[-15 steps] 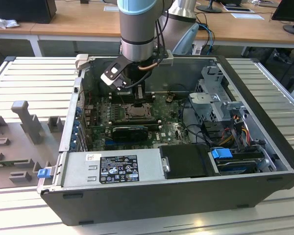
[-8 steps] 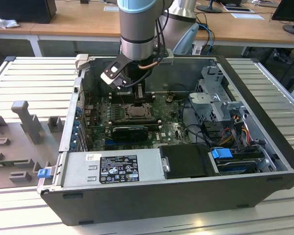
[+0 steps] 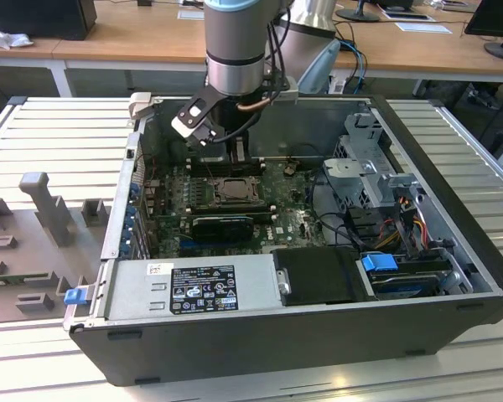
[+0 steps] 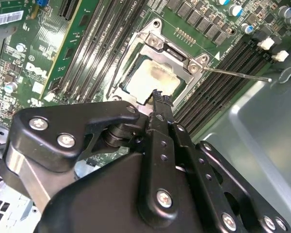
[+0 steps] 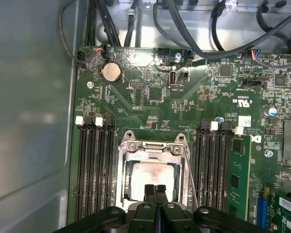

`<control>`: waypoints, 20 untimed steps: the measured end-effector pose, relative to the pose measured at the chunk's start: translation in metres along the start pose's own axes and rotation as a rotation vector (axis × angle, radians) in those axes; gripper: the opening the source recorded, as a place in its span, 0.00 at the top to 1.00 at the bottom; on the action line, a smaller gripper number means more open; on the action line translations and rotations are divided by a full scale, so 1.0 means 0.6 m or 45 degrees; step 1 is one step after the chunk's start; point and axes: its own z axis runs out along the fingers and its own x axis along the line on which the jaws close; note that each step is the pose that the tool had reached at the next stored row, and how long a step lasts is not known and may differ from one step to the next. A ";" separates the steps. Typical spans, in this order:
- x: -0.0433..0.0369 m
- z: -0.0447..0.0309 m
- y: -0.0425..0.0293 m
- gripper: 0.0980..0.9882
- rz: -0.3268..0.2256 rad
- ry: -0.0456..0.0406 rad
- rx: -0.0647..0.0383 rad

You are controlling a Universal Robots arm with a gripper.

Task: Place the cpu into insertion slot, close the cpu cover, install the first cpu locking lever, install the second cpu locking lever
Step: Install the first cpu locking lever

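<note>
Currently cpu (image 5: 146,174) sits flat in the slot (image 3: 235,191): pale square lid, brownish smear on it. Cover (image 5: 153,147), a thin silvery stamped frame, lies down over it, chip showing through the cut-out. One lever (image 4: 237,74), a thin bare steel rod, sticks out free across the long black memory slots (image 4: 218,94). Jaws pressed together, black ribbed tips at one edge of the cpu; contact unclear. Green board (image 5: 160,97) around, dark sheet-metal case (image 3: 318,335), slatted metal tabletop (image 3: 59,126).
</note>
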 end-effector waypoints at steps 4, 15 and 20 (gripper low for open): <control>0.001 -0.019 0.001 0.99 0.000 0.000 0.000; 0.002 -0.042 0.002 0.99 -0.203 0.010 0.010; 0.002 -0.041 0.002 0.99 -0.306 0.016 0.014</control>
